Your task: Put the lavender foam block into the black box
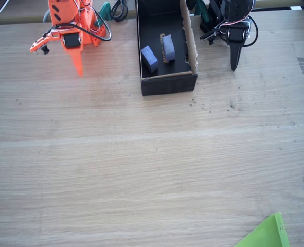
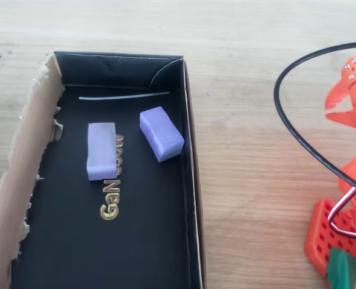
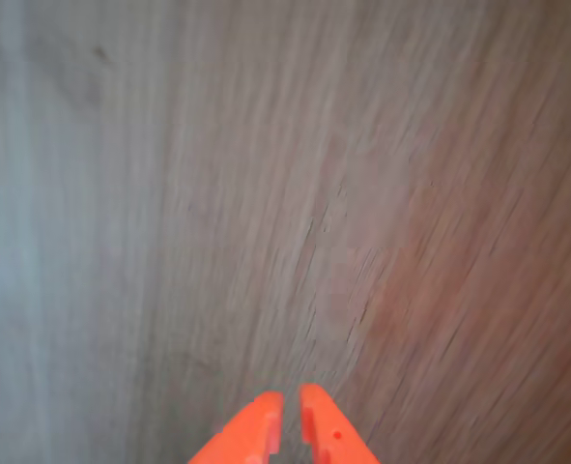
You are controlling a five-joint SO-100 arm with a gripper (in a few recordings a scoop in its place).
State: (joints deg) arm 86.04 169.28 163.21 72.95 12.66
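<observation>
Lavender foam block [image 2: 161, 133] already inside black box [image 2: 193, 198], resting on the black floor close to the wall nearest the orange arm, long axis skewed diagonally to the box sides. Second lavender block [image 2: 102, 150] just beside it, not touching, lying parallel to the long walls and partly covering gold lettering. In the fixed view, both blocks [image 1: 149, 58] sit in the near half of the box [image 1: 168, 84], with the orange claw [image 1: 77, 63] well apart to the picture's left, tip pointing down at bare table [image 1: 141, 170]. In the wrist view, claw [image 3: 291, 411] fingers nearly together with a thin slit between, nothing clamped, blurred wood grain beneath. Block orientation legible from overhead; separation of claw and box legible from the fixed view. Judged: placement complete, no grasp pending.
</observation>
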